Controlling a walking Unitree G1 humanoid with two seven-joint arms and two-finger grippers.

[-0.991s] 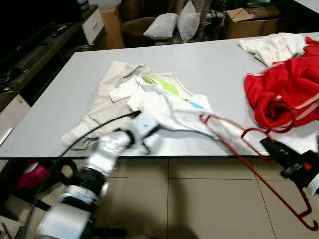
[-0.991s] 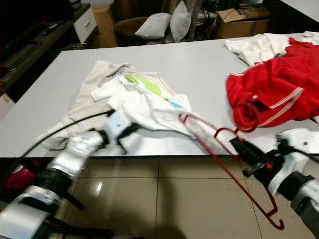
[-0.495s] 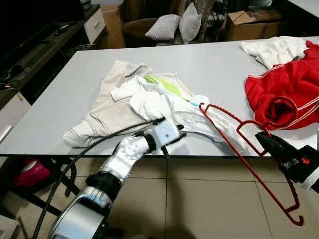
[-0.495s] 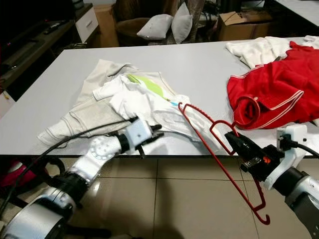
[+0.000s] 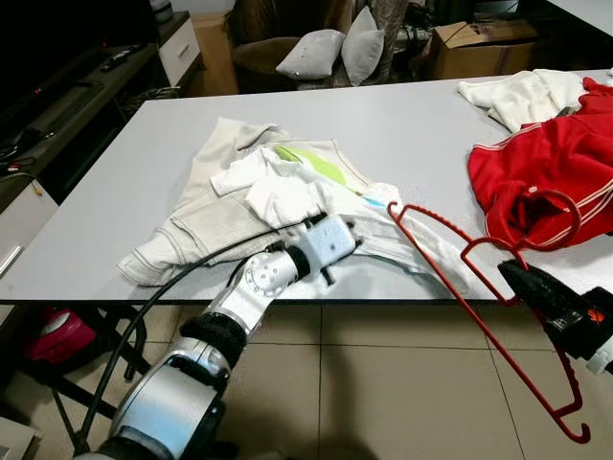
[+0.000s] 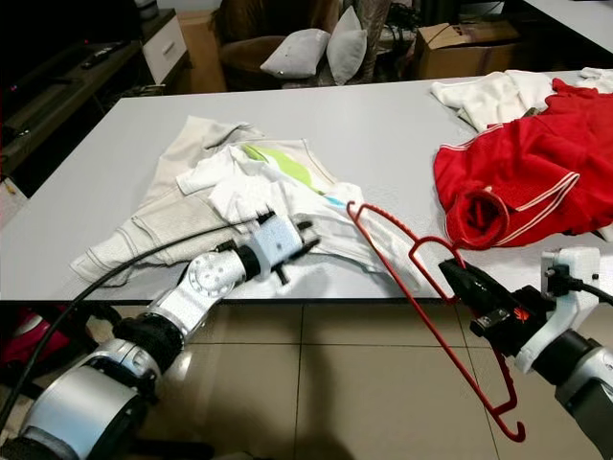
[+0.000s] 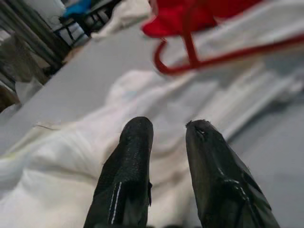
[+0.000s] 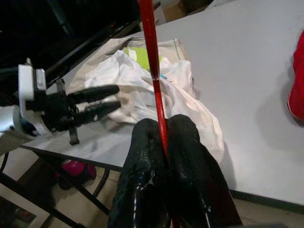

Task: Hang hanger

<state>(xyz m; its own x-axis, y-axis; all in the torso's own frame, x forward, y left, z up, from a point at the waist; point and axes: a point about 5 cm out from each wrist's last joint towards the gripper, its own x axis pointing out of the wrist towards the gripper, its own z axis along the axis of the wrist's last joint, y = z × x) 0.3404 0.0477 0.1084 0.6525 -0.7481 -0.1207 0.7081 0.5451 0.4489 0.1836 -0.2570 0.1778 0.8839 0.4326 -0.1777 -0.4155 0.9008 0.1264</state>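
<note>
The right gripper (image 8: 161, 137) clamps the neck of a red wire hanger (image 6: 421, 287), which slants from the front edge of the grey table (image 5: 421, 134) down past it, one shoulder end lowest. The left gripper (image 7: 166, 137) rests at the table's front edge with its fingers a narrow gap apart, tips at a rumpled white shirt (image 5: 287, 196). A red garment (image 5: 546, 163) lies at the table's right, a cardboard box (image 5: 479, 43) stands beyond, its contents unclear
</note>
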